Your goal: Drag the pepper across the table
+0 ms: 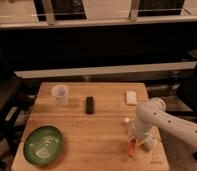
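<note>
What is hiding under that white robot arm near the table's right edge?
A small orange-red pepper pokes out on the light wooden table. The gripper sits directly above it, hiding its upper end and anything else beneath.

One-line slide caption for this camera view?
Gripper down at the pepper near the table's right front edge; cup, black block and green bowl sit apart.
</note>
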Action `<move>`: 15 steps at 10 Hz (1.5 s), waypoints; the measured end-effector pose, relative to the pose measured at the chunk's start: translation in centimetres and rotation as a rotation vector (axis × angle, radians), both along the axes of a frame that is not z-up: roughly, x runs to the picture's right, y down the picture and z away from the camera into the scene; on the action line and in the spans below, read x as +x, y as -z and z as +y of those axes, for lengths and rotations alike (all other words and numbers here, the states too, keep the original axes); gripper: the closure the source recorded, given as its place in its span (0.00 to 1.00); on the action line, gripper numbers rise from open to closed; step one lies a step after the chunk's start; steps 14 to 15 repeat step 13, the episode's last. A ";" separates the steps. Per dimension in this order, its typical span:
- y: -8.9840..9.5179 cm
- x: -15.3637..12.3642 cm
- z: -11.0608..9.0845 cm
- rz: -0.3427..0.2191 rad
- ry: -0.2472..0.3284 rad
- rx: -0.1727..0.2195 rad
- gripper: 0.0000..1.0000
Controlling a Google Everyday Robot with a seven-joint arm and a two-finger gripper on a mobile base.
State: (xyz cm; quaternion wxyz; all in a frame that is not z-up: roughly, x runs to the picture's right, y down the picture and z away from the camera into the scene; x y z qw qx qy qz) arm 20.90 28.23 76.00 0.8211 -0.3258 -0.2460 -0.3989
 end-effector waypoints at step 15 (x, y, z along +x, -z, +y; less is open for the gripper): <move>0.6 2.3 0.0 0.002 -0.007 -0.003 1.00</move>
